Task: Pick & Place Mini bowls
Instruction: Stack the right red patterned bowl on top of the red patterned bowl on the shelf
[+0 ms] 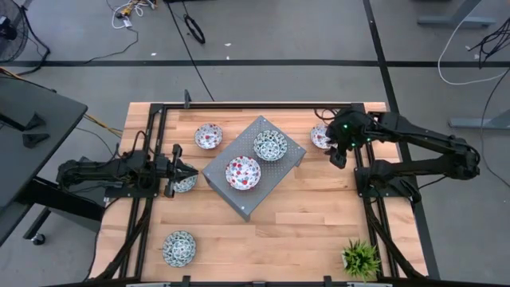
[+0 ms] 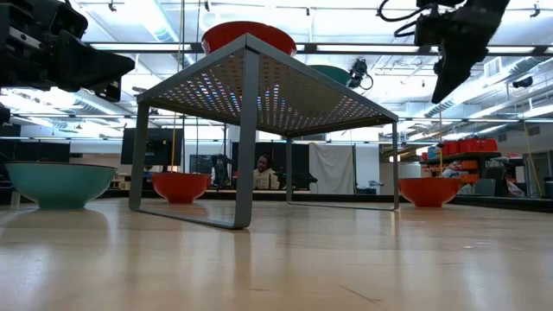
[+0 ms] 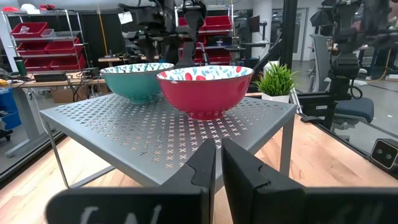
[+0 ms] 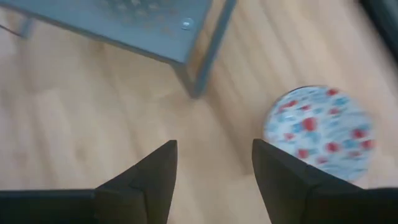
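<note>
Left tool pinched nearly closed, low; right tool half open, raised.

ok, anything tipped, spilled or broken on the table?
Nothing stands out. All six mini bowls sit upright, two on the grey perforated rack, four on the wooden table; the potted plant stands upright too.

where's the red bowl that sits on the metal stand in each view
High view: red bowl on the grey stand, near picture centre.
Low view: its red rim peeks above the stand top, upper middle.
Left wrist view: centre, in front of the teal bowl.
Right wrist view: not in it; only a stand corner shows.
Shared landmark: the perforated stand.
</note>
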Controlling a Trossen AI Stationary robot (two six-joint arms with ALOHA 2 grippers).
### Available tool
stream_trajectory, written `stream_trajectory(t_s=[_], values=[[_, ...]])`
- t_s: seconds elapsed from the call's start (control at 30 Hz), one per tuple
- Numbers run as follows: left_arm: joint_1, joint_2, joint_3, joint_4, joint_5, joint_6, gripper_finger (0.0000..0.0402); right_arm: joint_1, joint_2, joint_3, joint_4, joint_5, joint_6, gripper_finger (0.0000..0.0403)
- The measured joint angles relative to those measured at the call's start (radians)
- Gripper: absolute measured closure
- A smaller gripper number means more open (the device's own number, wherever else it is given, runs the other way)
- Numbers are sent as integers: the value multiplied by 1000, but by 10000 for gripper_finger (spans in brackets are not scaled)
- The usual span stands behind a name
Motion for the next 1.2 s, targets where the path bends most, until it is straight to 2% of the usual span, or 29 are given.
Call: stream_trajectory(t_s=[0.23,0.63,0.77,1.0,1.2], values=[[0,0,0,0,0,0,372,0,0,-24,7,133,-245,195],[0,0,0,0,0,0,372,0,4,-147,130,138,-476,195],[0,0,0,0,0,0,372,0,31,-176,163,144,-520,195],[0,0,0,0,0,0,372,-10,102,-214,183,259,-495,195],[0,0,0,0,0,0,372,-22,119,-258,197,267,-517,195]])
